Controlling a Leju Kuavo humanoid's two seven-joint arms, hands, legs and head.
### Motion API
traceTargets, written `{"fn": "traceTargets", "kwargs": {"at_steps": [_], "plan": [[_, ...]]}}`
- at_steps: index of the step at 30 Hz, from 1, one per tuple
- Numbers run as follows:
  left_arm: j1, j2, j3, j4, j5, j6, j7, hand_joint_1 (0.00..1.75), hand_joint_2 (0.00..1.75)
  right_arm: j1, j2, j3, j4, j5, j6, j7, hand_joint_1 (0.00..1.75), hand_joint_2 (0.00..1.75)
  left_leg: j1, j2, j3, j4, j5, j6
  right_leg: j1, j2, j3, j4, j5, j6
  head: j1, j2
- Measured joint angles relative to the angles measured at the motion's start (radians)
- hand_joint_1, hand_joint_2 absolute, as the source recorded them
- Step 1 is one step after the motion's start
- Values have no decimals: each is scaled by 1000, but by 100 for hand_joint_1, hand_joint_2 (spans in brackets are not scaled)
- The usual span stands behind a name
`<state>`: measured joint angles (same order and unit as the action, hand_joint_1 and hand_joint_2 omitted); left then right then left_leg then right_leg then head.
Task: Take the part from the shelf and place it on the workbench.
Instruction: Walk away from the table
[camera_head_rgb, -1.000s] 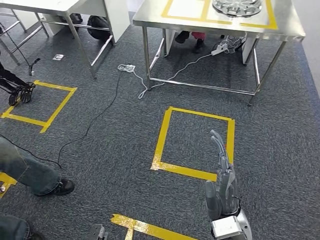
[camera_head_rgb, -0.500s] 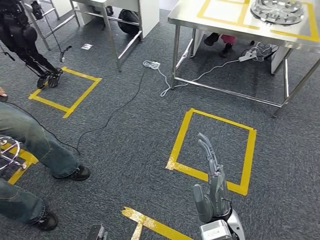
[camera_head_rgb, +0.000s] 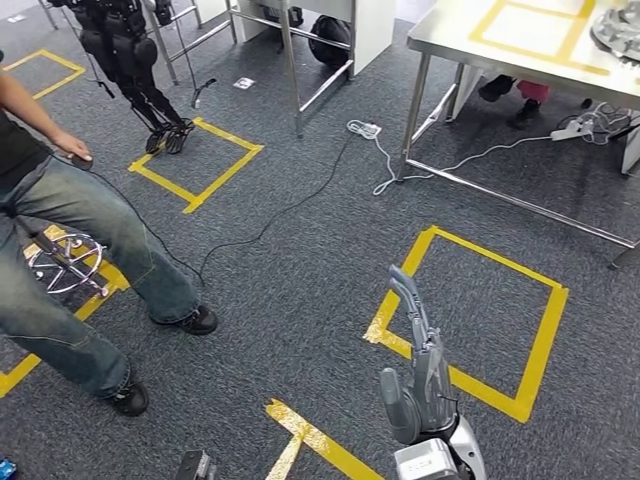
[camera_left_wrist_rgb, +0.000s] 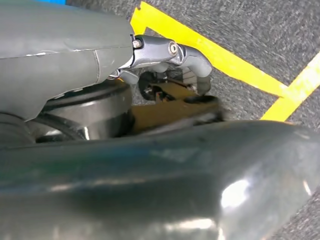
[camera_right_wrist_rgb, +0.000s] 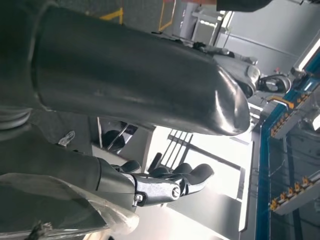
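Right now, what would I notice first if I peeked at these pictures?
First, the robot's grey metal right hand, raised with fingers straight over the dark grey carpet, beside a yellow tape square. To the left, a person in blue jeans strides past a silver spoked stool base standing on the floor. At the far right, a shiny steel workbench carries a wheel cover at its edge.

cam pans left, whole scene slides right | workbench (camera_head_rgb: 483, 50) now at top-right edge | person (camera_head_rgb: 68, 220) in jeans now further in frame at left | right hand (camera_head_rgb: 419, 375) pose same, fingers straight
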<state>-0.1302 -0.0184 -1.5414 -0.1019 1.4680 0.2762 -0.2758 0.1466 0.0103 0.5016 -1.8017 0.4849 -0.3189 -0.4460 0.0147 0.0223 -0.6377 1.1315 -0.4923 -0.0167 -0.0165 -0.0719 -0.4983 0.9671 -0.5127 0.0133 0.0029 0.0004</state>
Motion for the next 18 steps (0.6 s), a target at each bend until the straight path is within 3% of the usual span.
{"fn": "traceTargets", "kwargs": {"at_steps": [1, 3, 5, 7, 8, 10, 11, 12, 13, 14, 16, 18], "plan": [[-1, 1, 0, 0, 0, 0, 0, 0, 0, -1, 0, 0, 0, 0, 0, 0, 0, 0, -3, 18, 33, -63, 18, 4, 2, -9, 2, 3, -4, 5, 0, 0], [-2, 1, 0, 0, -1, 0, 0, 0, 0, -2, 0, 0, 0, 0, -1, 0, 0, 0, -10, 37, 59, -119, 24, 17, 7, -27, 4, 6, -9, 16, 1, 0], [0, 2, 0, 0, -2, 0, 0, 0, 0, -3, 0, 1, 0, 0, -1, 0, 0, 0, -13, 18, 54, -121, 24, 33, 6, -40, 5, 6, -14, 28, 1, 0], [3, 2, 0, 0, -2, 1, 0, 0, 0, -5, 0, 2, 0, 1, -1, 0, 0, 0, -11, -1, 52, -124, 28, 46, 2, -9, -8, 34, -40, 39, 3, 0], [2, 2, 0, 0, -2, 1, 0, 0, 0, -5, 0, 2, 0, 1, -2, 0, 0, 0, -10, -10, 51, -125, 30, 52, 0, 18, -30, 80, -69, 42, 5, 0], [0, 2, 0, 0, -2, 2, 0, 0, 0, -2, 0, 2, 1, 0, -3, 0, 0, 0, -12, -31, 47, -125, 32, 59, 1, 59, -100, 223, -134, 41, 7, 0], [0, 1, 0, 0, -2, 2, 0, 0, 0, 0, 0, 2, 2, 0, -4, 0, 0, 0, -13, -43, 46, -125, 33, 60, 2, 66, -133, 285, -152, 39, 8, 0], [0, 1, 0, 0, -2, 2, 0, 0, 0, 0, 0, 2, 2, 0, -5, 0, 0, 0, -15, -56, 46, -124, 33, 61, 3, 69, -151, 314, -150, 36, 8, 0], [1, 1, 0, 0, -2, 2, 0, 0, 0, 1, 0, 2, 3, 0, -5, 0, 0, 0, -16, -69, 46, -124, 34, 62, 3, 72, -150, 300, -127, 33, 8, 0], [1, 1, 0, 0, -2, 2, 0, 0, 0, 1, 0, 2, 3, 0, -6, 0, 0, 0, -17, -83, 47, -123, 34, 61, 4, 78, -129, 247, -89, 29, 8, 0], [0, 0, 0, 0, -2, 2, 0, 0, 0, 1, 0, 2, 3, 0, -9, 0, 0, 0, -17, -111, 46, -120, 35, 58, 2, 128, -68, 106, -23, 19, 8, 0], [-3, 0, 0, 0, -1, 1, 0, 0, 0, 1, 0, 2, 3, 1, -13, 0, 0, 0, -15, -135, 37, -117, 39, 49, 1, 170, -33, 33, -6, 13, 8, 0]]}}
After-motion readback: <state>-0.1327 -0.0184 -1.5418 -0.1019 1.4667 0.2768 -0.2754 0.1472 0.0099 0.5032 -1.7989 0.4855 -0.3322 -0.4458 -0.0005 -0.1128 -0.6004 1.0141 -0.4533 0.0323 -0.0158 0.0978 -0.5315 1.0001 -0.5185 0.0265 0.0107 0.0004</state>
